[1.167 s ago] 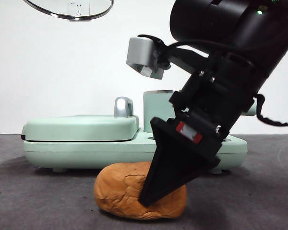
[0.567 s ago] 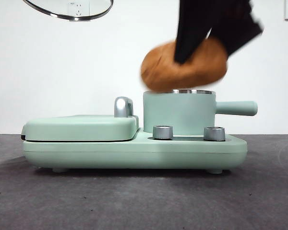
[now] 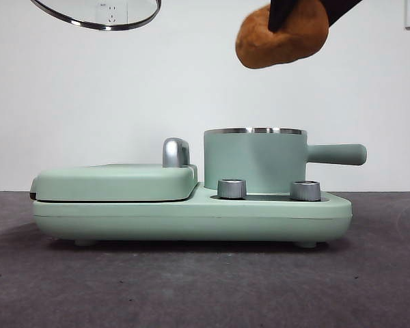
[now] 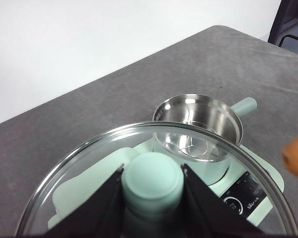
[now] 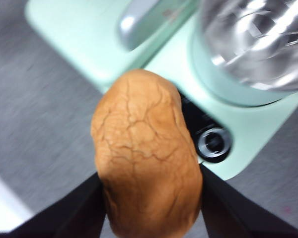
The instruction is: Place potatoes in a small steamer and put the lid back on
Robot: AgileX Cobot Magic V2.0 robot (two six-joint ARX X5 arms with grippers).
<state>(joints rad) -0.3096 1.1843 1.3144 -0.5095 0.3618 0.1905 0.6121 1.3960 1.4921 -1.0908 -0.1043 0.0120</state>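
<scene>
I have the right pincer (image 5: 149, 198) clamped on the potato (image 3: 281, 35), jaws on both flanks, w/ the load held in the air above the small steamer (image 3: 254, 160) and clear of its rim. The left pincer (image 4: 152, 198) grips the lid (image 4: 89, 168) by its knob, held high and off to the griddle-cover (image 3: 116, 181) side of the steamer. The steamer is uncovered, seated on its base unit (image 3: 191, 215) on the grey surface (image 3: 191, 287).

No readable txt anywhere. Black control panel (image 4: 237, 191) on the cooker base (image 4: 268, 173), near its front edge by the dial (image 4: 232, 204), has small white print w/ what looks like a logo, too tiny to make out.
</scene>
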